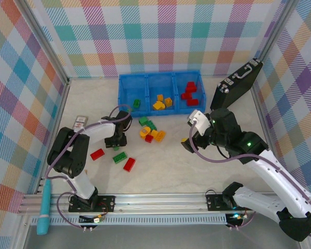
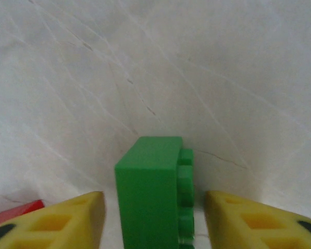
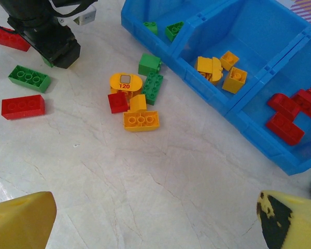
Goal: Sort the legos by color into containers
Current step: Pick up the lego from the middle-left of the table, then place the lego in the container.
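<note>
Green studded plastic brick (image 2: 145,192) sits between the yellow fingers (image 2: 67,218) of the left gripper (image 2: 154,212), studs turned toward 3 o'clock. A sliver of white marbled tabletop (image 2: 155,78) shows on each side of it, so the jaws stand apart, straddling and not yet clamped. Red brick corner (image 2: 13,212) at its 8 o'clock. Top view: bright blue plastic three-compartment tray (image 1: 128,85) lies at 1 o'clock of that gripper, by the far wall. Left compartment holds two small green bricks (image 1: 137,103), middle the orange-yellow bricks (image 1: 162,101), right the red bricks (image 1: 190,93). Mixed heap of loose bricks (image 1: 150,132) at 3 o'clock of the left gripper; flat green brick (image 1: 119,157) at its 6 o'clock. Right gripper (image 3: 155,218) hangs spread wide over bare table, nothing between its fingers, heap at 11 o'clock in its wrist view. Judgement: the step in hand is the pick of a green brick, with sorting roughly half done. Next move calls for closing squarely on the brick's studded face and underside, lifting clear, carrying it toward 1 o'clock over the tray's near wall, and letting go in the left compartment, not the middle.
</note>
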Robot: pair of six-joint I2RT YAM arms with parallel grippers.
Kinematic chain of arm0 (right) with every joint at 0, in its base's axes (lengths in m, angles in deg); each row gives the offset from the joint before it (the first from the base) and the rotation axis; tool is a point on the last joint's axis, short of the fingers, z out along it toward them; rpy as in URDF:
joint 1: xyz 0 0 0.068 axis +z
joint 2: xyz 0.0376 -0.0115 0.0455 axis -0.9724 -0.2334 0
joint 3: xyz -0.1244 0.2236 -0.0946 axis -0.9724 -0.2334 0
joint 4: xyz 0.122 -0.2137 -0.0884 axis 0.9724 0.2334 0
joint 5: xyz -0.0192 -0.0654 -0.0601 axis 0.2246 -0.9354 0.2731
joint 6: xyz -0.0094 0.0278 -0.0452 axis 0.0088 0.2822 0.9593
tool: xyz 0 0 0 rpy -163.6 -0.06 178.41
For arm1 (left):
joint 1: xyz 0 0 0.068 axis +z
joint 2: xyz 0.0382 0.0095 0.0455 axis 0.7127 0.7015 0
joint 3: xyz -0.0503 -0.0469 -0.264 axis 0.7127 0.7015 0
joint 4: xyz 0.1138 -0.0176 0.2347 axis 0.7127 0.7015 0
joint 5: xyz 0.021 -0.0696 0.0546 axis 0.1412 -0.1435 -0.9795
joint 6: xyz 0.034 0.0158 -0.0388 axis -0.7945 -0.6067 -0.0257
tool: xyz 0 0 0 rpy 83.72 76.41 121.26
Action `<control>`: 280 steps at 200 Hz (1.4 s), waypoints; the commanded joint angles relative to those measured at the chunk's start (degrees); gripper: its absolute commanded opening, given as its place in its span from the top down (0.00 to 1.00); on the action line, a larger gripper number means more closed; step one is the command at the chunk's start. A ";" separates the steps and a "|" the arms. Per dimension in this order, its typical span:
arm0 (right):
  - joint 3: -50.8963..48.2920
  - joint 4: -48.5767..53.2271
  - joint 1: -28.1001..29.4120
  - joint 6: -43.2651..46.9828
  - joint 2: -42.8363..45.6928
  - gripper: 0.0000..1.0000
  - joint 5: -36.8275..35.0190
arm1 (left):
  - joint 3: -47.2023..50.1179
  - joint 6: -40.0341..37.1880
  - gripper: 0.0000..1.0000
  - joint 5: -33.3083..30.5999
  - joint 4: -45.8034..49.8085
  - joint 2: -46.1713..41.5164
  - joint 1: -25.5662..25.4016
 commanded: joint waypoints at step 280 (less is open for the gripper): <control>3.42 1.04 0.34 0.23 -4.26 0.01 -1.96 | -46.25 -5.80 0.68 1.45 -10.85 25.76 3.21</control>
